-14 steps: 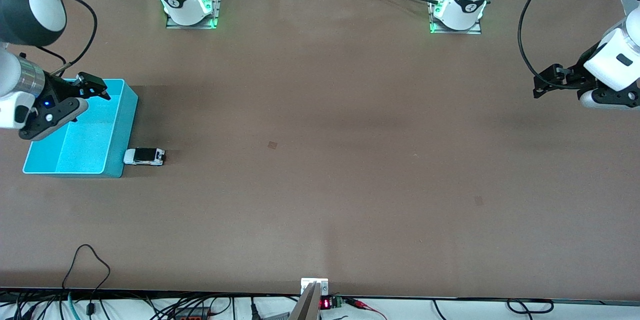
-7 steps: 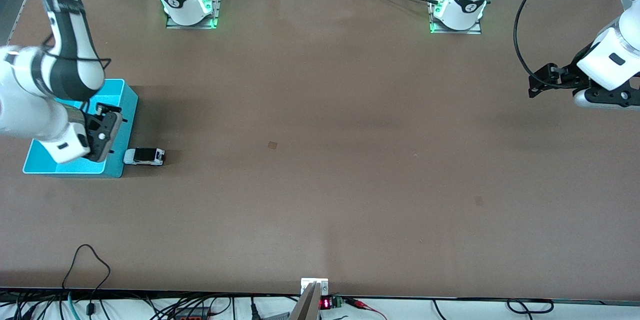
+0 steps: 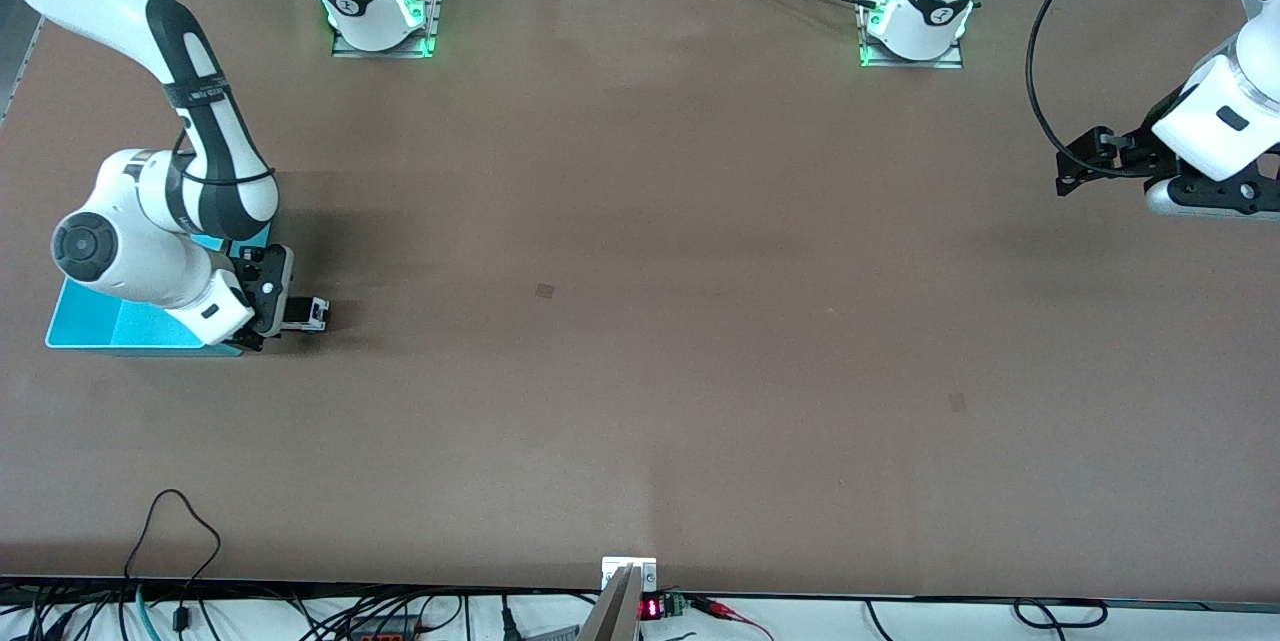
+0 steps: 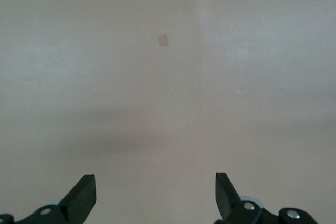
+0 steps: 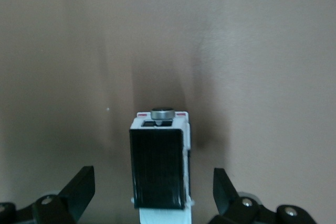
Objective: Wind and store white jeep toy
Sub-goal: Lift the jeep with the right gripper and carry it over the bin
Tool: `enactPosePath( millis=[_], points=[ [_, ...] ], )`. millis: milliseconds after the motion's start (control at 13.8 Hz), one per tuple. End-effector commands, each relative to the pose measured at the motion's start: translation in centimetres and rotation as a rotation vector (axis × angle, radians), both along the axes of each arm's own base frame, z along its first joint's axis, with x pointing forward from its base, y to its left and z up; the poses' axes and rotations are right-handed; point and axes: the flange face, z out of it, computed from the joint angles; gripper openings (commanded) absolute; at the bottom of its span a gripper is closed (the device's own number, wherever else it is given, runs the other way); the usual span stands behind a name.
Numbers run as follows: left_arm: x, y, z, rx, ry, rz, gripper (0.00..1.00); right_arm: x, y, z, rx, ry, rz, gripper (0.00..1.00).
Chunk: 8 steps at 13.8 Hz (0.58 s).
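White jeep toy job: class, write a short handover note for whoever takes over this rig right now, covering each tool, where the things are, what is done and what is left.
Right tool: open, low over the white jeep toy, one finger on each side, not yet closed.
Left tool: open, holding nothing, waiting over bare table at the left arm's end.
The jeep stands on the table right beside the turquoise bin, at the right arm's end.
Done: the approach only.
Left: grasp the jeep, wind it, put it in the bin.

The front view looks down across the whole worktop (image 3: 640, 321) toward the bases, while the right wrist view faces it closely from above and the left one from high up.
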Motion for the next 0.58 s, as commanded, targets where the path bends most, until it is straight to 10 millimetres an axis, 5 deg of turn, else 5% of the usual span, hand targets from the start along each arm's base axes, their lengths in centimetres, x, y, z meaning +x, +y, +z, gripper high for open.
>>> enactPosePath(
  millis=[0,361,433,506],
  points=[
    [-0.4,-0.2,0.8,-0.012,-0.002,0.004,1.00,-0.6,-1.0,-1.4,0.007,-0.002,0.005,1.00],
    [-0.4,-0.2,0.8,-0.012,0.001,0.006,1.00,-1.3,-1.6,-3.3,0.005,-0.054,0.002,1.00],
    [-0.4,0.1,0.8,-0.012,0.001,0.010,1.00,-1.2,-1.6,-3.2,0.004,-0.056,0.005,0.93],
    [-0.5,0.2,0.8,-0.012,-0.001,0.009,1.00,-1.2,-1.6,-3.2,0.003,-0.056,0.008,0.70]
  ],
)
